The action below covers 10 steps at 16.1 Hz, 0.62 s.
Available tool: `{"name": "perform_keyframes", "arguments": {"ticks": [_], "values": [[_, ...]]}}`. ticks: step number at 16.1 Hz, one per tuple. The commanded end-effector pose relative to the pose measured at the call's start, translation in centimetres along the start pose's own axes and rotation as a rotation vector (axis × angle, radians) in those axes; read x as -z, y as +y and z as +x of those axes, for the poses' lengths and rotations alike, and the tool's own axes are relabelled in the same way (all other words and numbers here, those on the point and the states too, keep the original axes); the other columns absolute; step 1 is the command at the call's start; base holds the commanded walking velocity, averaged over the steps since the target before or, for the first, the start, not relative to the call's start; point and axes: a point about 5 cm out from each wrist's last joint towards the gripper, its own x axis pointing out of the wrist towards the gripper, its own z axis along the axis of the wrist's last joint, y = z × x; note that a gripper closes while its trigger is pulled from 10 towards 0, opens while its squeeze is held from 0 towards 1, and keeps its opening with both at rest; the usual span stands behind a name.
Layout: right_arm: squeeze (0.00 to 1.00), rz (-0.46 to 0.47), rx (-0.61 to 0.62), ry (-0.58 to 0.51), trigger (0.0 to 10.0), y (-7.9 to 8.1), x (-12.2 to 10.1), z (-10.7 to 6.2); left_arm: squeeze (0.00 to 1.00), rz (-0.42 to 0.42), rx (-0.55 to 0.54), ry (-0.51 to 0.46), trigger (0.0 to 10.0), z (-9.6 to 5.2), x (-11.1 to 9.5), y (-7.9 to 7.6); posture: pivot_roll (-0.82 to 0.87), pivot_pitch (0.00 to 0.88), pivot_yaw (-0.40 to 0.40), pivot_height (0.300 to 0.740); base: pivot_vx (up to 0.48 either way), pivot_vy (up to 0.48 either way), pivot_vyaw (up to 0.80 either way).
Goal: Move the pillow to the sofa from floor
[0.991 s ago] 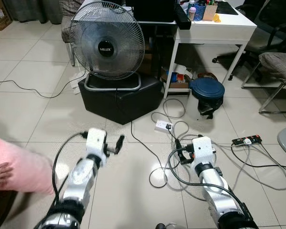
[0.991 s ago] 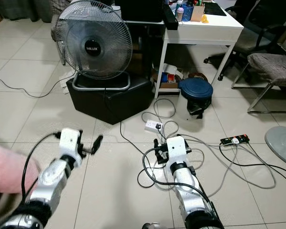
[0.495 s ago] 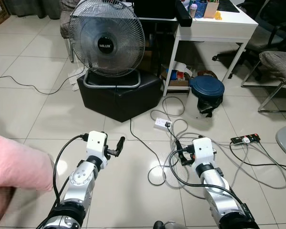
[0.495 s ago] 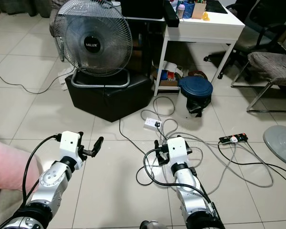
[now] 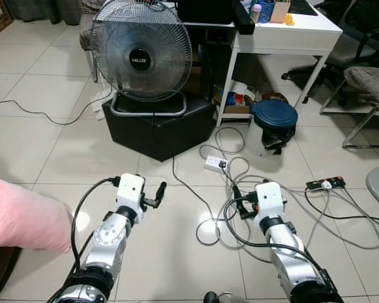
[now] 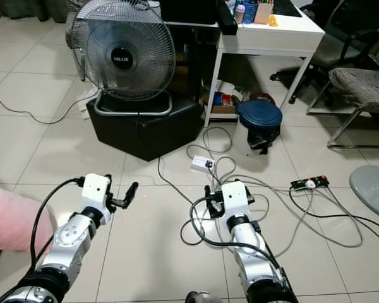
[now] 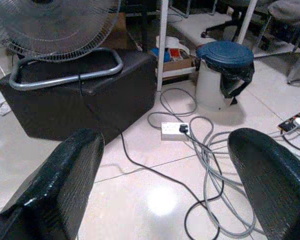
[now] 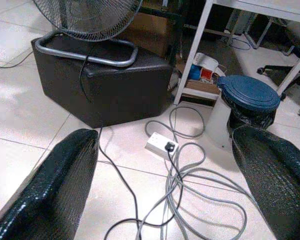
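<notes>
A pink pillow [image 5: 26,216] lies at my far left, its near end over a dark edge in the bottom-left corner of the eye views. My left gripper [image 5: 156,194] is held out low over the tiled floor, a short way right of the pillow and not touching it. Its fingers [image 7: 65,180] stand wide apart, open with nothing between them. My right gripper [image 5: 239,203] is held forward over the tangle of cables, and its fingers [image 8: 55,185] are also spread open and empty.
A standing fan [image 5: 142,50] sits on a black ottoman [image 5: 161,129] straight ahead. Right of it are a white desk [image 5: 284,35], a blue-lidded bin [image 5: 275,120], two power strips [image 5: 216,165] with looping cables [image 5: 240,221], and chairs [image 5: 366,88].
A person's hand that rested on the pillow one second ago is gone. The pillow now lies still at the left. Both arms have barely moved; the camera shifted slightly.
</notes>
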Motion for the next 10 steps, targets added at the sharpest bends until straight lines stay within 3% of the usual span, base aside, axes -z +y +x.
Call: {"name": "perform_keyframes", "arguments": {"ticks": [1,10], "values": [[0.12,-0.001,0.004,0.001,10.0,-0.24,0.01,-0.12,0.00,0.025,0.011,-0.006,10.0,0.22,-0.26,-0.17,-0.06,0.073,-0.057,0.740,0.480,0.000,0.00],[0.12,0.003,0.001,0.011,10.0,-0.08,0.14,-0.15,0.00,0.013,-0.003,-0.009,10.0,0.08,-0.05,-0.29,-0.06,0.073,-0.057,0.740,0.480,0.000,0.00]]}}
